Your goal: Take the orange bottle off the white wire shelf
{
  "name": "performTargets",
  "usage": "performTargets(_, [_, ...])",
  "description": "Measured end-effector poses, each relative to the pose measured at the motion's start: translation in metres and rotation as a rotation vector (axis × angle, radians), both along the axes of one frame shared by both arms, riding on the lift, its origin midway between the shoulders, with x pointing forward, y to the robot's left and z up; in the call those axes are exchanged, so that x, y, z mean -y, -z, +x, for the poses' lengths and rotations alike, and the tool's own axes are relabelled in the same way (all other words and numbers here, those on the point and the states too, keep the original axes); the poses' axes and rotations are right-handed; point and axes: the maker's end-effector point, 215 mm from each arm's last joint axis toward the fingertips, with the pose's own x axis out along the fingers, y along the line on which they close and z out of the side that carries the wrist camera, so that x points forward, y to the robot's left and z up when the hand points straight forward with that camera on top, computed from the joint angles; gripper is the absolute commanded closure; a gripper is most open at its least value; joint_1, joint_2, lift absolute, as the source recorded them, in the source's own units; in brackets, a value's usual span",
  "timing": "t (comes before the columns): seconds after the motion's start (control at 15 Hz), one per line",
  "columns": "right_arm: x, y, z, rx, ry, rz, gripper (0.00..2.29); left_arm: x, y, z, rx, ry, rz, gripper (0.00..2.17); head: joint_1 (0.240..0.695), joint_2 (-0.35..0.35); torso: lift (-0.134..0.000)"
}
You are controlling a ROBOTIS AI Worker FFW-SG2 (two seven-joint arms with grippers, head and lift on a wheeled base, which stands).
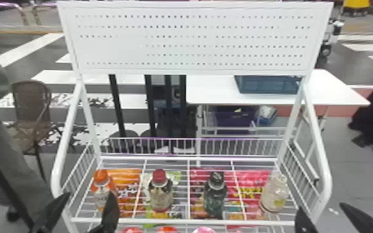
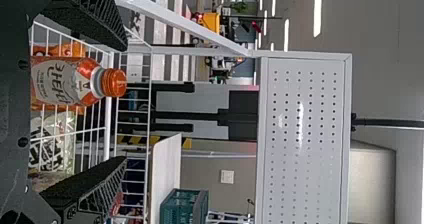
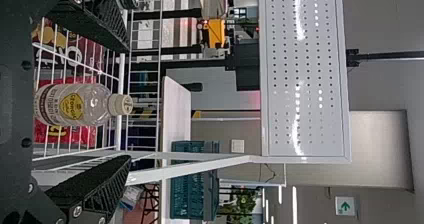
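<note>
Lining up the left gripper [image 1: 90, 194] on the orange bottle [image 1: 102, 189]

In the head view, we have the orange bottle upright at the left end of the white wire shelf [image 1: 238, 222], beside the dark-red-capped bottle [image 1: 161, 195]. Our left gripper is at the shelf's front edge with its fingers spread wide. Our right gripper [image 1: 320, 205] is parked at the far right corner, near the clear bottle [image 1: 274, 195].

In the left wrist view, the orange bottle stands between the two open fingers, nearer one than the other, with a gap on each side; we have hold of nothing. We judge this to be the approach, with the grasp still to come. Next we should centre the bottle, ease forward until the fingers flank its body, then close and lift straight up before drawing back. Closing off-centre could push it over.

In the right wrist view, the clear bottle stands between that gripper's widely parted, empty fingers. It isn't our target, so we should keep that arm idle.
</note>
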Motion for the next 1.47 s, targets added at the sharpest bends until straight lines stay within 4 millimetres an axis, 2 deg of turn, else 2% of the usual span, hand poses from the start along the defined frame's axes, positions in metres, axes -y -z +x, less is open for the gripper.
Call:
performTargets(0.67, [-0.001, -0.001, -0.002, 0.002, -0.002, -0.007, 0.14, 0.001, 0.007, -0.001, -0.001, -0.001, 0.006, 0.13, 0.499, 0.0, 0.0])
performTargets(0.8, [-0.001, -0.001, -0.002, 0.002, -0.002, -0.007, 0.14, 0.0, 0.018, 0.001, -0.009, -0.003, 0.008, 0.13, 0.499, 0.0, 0.0])
performTargets(1.07, [0.0, 0.001, -0.001, -0.001, -0.002, -0.009, 0.14, -0.002, 0.056, 0.011, -0.001, -0.012, 0.012, 0.13, 0.499, 0.0, 0.0])
performTargets(1.47, [0.0, 0.002, -0.003, -0.005, 0.0, -0.012, 0.14, -0.012, 0.096, 0.045, 0.044, -0.023, 0.0, 0.13, 0.499, 0.0, 0.0])
